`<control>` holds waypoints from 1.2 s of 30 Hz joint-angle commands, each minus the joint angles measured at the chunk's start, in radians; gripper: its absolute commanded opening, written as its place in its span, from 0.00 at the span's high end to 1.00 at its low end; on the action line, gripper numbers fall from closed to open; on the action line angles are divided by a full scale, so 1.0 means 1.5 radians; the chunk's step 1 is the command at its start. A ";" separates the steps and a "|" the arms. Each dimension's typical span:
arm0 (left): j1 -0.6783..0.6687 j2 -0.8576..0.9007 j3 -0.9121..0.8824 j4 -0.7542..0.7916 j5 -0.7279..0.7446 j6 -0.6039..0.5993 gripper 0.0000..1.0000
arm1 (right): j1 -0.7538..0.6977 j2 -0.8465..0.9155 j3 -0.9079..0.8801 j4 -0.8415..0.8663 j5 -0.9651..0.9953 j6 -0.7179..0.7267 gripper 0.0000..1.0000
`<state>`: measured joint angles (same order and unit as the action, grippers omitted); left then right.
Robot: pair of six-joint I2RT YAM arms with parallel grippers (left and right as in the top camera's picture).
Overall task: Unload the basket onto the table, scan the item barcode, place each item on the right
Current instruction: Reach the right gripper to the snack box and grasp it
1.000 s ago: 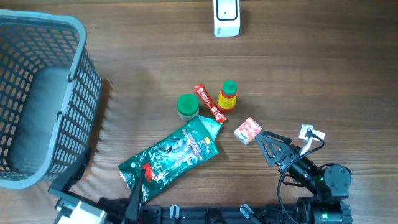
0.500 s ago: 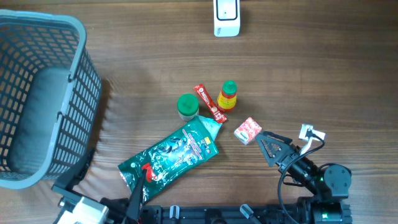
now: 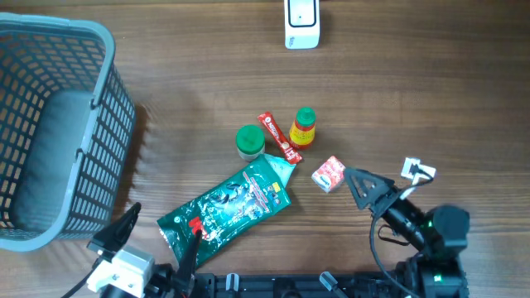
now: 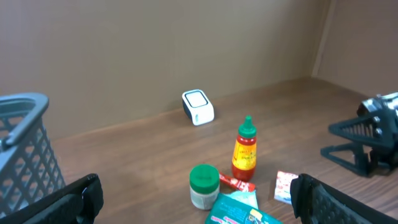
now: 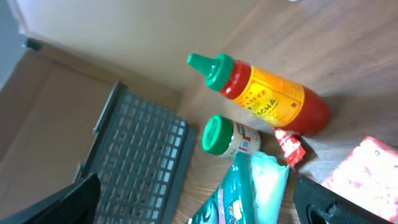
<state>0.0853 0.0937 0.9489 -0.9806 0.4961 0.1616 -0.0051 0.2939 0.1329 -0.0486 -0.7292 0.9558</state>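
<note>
- The left gripper (image 3: 163, 225) hovers high at the table's near edge, fingers spread wide and empty, beside the green bag (image 3: 228, 207).
- The right gripper (image 3: 362, 185) is rolled to a tilt, jaws wide apart and holding nothing, just beside the small red packet (image 3: 330, 174).
- The sauce bottle (image 3: 305, 127) and green-lidded jar (image 3: 249, 141) stand mid-table, well apart from the white scanner (image 3: 301, 23) at the far edge.
- No view shows the whole basket (image 3: 99, 50).
- The left wrist view shows the scanner's face; the right wrist view misses the scanner but shows the bottle's yellow label.

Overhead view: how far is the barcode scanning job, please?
Done: nothing visibly. The red sauce bottle with green cap, green foil pouch and small red-and-white box sit apart from the white scanner. In hand: nothing; the left fingers and right fingers are open and empty. Left: grasp an item and scan it.
</note>
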 commanded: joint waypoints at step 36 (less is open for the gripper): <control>-0.001 -0.005 -0.001 -0.004 0.005 -0.006 0.00 | 0.154 0.763 0.235 -0.148 0.305 0.079 0.36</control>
<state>0.0853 0.0929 0.9489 -0.9878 0.4961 0.1616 0.2203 1.3544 0.4976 -0.2779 -0.2562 1.0534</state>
